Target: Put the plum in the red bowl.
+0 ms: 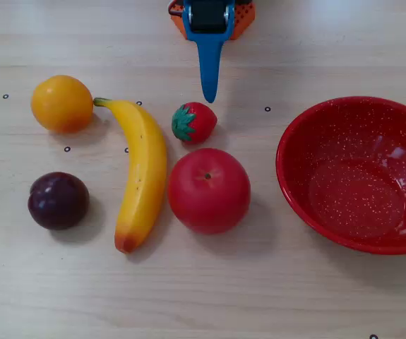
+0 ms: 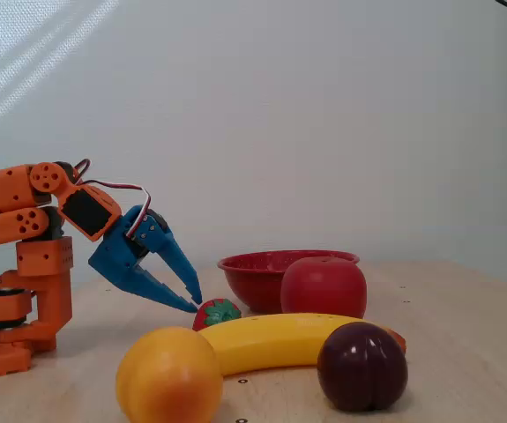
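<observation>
The dark purple plum [image 1: 58, 200] lies at the lower left in a fixed view from above, and front right in a low fixed view [image 2: 361, 366]. At the right edge, well apart from it, stands the speckled red bowl [image 1: 308, 134], which holds nothing; seen from the side it is behind the fruit [image 2: 253, 269]. My blue gripper [image 1: 208, 97] comes in from the top middle and points down at the table just behind a strawberry. Its fingertips are apart in the low fixed view, so the gripper [image 2: 196, 304] is open and holds nothing. It is far from the plum.
Between plum and bowl lie a banana [image 1: 145, 173], a large red apple [image 1: 208, 191] and a small strawberry [image 1: 194, 122]. An orange [image 1: 61, 104] sits behind the plum. The orange arm base [image 2: 15, 291] stands at the left in the low fixed view.
</observation>
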### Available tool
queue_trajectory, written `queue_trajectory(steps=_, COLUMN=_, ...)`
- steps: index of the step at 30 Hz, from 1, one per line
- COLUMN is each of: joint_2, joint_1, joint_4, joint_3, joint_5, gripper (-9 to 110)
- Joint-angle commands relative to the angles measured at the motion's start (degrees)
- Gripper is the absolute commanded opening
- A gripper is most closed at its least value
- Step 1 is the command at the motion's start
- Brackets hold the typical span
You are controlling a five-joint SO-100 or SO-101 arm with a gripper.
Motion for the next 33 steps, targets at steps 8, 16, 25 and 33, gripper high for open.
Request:
queue_trajectory(steps=8, joint_2=0.70, joint_1=-1.14, joint_4=0.00, joint_3=0.44, joint_5=-4.92, gripper=0)
queue_trajectory(steps=16, joint_2=-8.17, joint_1=-3.08, joint_4=-2.55, joint_3=-4.31, joint_5=-3.60, gripper=0)
queue_trajectory(steps=25, joint_2=-29.79, joint_1=-6.94, joint_4=-3.34, joint_3=-22.94, joint_5=1.49, gripper=0)
queue_trajectory(steps=33, joint_2=-47.64, joint_1=-12.74, joint_4=-2.11, joint_3=-42.01, joint_5=8.44, gripper=0)
